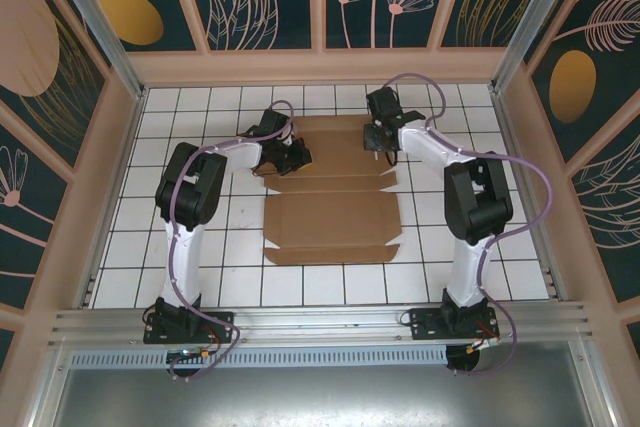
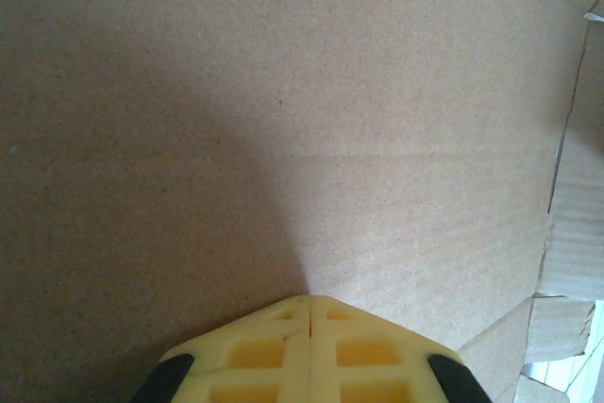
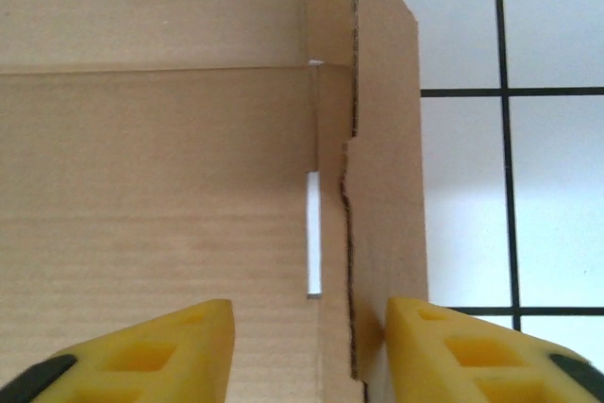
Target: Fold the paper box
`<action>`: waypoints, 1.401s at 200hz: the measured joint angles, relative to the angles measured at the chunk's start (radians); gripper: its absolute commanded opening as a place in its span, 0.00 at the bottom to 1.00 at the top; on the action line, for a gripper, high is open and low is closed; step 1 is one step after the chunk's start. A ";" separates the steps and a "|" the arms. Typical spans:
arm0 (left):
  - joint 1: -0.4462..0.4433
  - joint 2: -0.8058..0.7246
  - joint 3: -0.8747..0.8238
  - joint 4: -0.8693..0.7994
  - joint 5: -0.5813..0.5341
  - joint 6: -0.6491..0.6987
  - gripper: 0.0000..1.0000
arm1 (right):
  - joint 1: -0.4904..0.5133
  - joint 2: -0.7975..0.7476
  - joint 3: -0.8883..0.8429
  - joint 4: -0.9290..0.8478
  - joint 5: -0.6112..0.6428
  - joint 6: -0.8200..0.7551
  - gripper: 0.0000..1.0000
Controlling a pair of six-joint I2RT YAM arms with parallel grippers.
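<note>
Mostly flat paper box (image 1: 330,202), jagged right flap edge (image 3: 351,139), bare tiles (image 3: 462,195) beyond

The paper box (image 1: 330,219) is a plain brown die-cut cardboard sheet, lying flat mid-desk (image 1: 200,277), creased crosswise, with a narrow slot (image 3: 313,231) beside one ragged-edged side flap (image 3: 385,139).

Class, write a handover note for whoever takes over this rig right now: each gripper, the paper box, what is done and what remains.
Left gripper: shut, tips on or just above the paper box, at its far left part.
Right gripper: open, one jaw on each side of the side flap at the far right.
Box: on the tiled table between the arms, mostly flat.
Done: no wall seen standing yet.
Left: raise the walls and flaps and lock the tabs into slots.
</note>
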 measured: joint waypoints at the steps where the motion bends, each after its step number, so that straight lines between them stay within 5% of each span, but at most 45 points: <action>1: 0.000 0.000 0.000 0.000 0.000 0.000 0.03 | -0.002 0.000 -0.002 0.000 0.000 -0.001 0.56; 29: 0.000 0.000 0.000 0.000 0.000 0.000 0.05 | -0.085 -0.042 -0.073 0.034 -0.059 0.010 0.70; 106: 0.000 0.002 0.000 0.005 0.008 0.000 0.05 | -0.328 -0.023 -0.141 0.158 -0.403 0.032 0.70; 156: 0.000 0.006 -0.002 0.021 0.016 0.000 0.05 | -0.369 0.080 -0.184 0.210 -0.621 0.060 0.58; 222: 0.000 0.006 -0.021 0.059 0.030 0.000 0.04 | -0.380 0.133 -0.226 0.333 -0.868 0.105 0.25; 280: 0.002 0.006 -0.029 0.077 0.037 0.000 0.03 | -0.380 0.111 -0.246 0.333 -0.858 0.103 0.12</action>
